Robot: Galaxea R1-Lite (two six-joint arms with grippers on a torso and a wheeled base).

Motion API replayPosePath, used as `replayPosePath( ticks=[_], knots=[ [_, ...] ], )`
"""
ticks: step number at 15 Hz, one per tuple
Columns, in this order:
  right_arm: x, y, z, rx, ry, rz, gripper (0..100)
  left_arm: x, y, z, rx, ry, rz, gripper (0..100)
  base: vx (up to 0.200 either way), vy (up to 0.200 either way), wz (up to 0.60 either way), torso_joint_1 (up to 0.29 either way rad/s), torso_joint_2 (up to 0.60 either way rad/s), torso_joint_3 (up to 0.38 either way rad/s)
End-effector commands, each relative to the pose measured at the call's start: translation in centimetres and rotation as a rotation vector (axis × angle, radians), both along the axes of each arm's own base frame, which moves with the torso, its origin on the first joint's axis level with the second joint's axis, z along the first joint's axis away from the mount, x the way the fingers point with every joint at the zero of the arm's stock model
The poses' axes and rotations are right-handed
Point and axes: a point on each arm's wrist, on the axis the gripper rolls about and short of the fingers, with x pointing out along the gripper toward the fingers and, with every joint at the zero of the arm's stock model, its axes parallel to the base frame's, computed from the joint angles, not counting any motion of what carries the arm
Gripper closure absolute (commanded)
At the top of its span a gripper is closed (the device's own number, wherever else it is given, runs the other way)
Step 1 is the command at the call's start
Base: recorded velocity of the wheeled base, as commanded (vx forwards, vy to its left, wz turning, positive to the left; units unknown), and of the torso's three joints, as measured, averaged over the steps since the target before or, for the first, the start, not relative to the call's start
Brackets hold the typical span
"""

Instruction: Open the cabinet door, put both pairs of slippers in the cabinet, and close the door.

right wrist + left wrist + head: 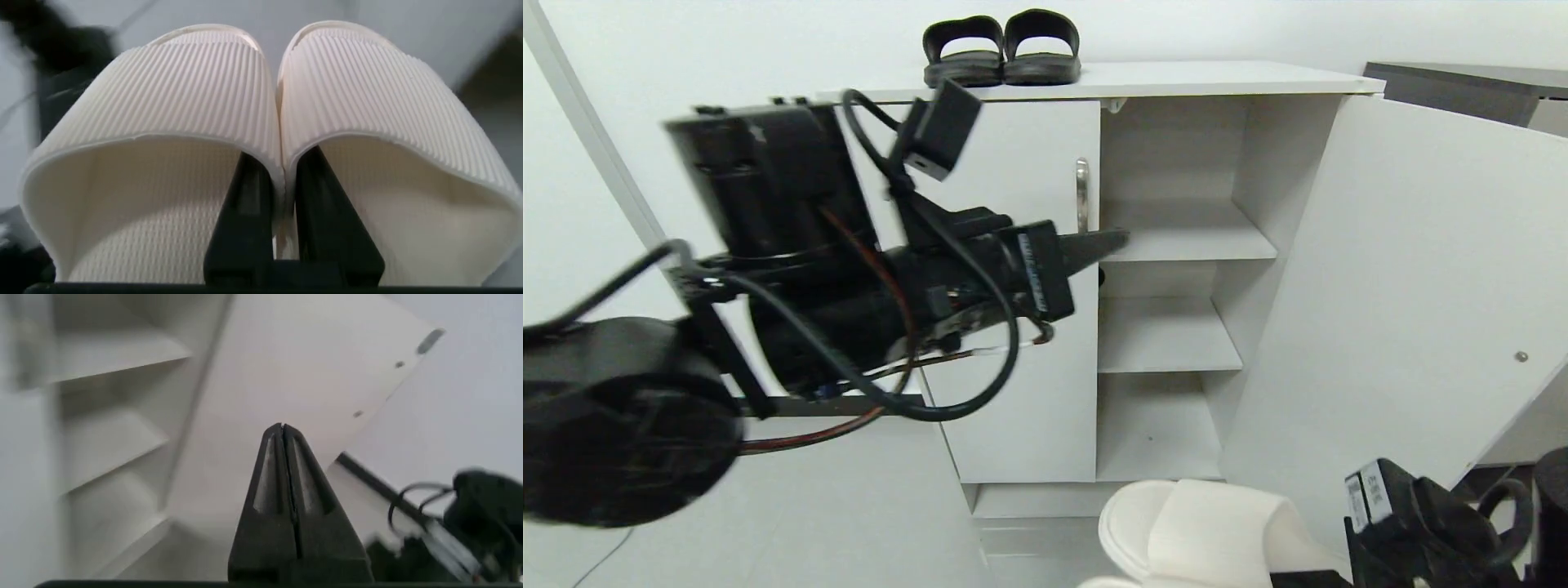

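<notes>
No readable text, labels, numbers, or signs

White slippers cut off by head view's lower edge, left arm blurred — half-masking the shut door.

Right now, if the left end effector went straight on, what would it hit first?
Likely the inside face of the open cabinet door. The shut left end effector aims at that panel, with the shelves off to one side. Depth is unclear.
</notes>
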Motion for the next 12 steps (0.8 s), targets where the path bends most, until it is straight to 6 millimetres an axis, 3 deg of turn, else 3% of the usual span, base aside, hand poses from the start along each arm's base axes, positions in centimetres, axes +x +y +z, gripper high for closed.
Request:
replayPosePath(
  ticks=[1,2,3,4,6,8,9,10,12],
  knots=[
    [1.9,0.7,-0.3,-0.032,0.001,-0.105,100,-9.1,9.6,2.2,0.098,-0.068,0.239,100,0.000,0.000,0.00,0.000,0.00,0.000],
    [3.1,1.4,0.2,-0.036,-0.013,-0.241,100,-13.8,13.5,1.9,0.204,-0.080,0.429,100,0.000,0.000,0.00,0.000,0.00,0.000],
    [3.6,1.8,0.4,-0.017,0.004,-0.309,100,-15.8,15.6,1.5,0.256,-0.083,0.581,100,0.000,0.000,0.00,0.000,0.00,0.000],
    [4.6,2.7,1.0,0.014,0.015,-0.419,100,-19.5,18.3,0.8,0.297,-0.113,0.785,100,0.000,0.000,0.00,0.000,0.00,0.000],
    [5.9,3.7,1.2,0.025,0.007,-0.549,100,-23.6,19.8,-1.6,0.278,-0.101,1.023,100,0.000,0.000,0.00,0.000,0.00,0.000],
    [6.6,4.1,0.9,0.010,-0.005,-0.624,100,-26.4,19.9,-5.6,0.268,-0.094,1.275,100,0.000,0.000,0.00,0.000,0.00,0.000],
    [6.6,4.1,0.9,0.009,-0.005,-0.626,100,-27.0,19.7,-7.0,0.265,-0.097,1.311,100,0.000,0.000,0.00,0.000,0.00,0.000],
    [6.5,4.1,0.9,0.011,-0.008,-0.623,100,-27.5,19.6,-9.6,0.267,-0.093,1.345,100,0.000,0.000,0.00,0.000,0.00,0.000],
    [6.5,4.1,0.9,0.011,-0.008,-0.622,100,-27.2,19.3,-12.7,0.287,-0.057,1.392,100,0.000,0.000,0.00,0.000,0.00,0.000]
  ],
)
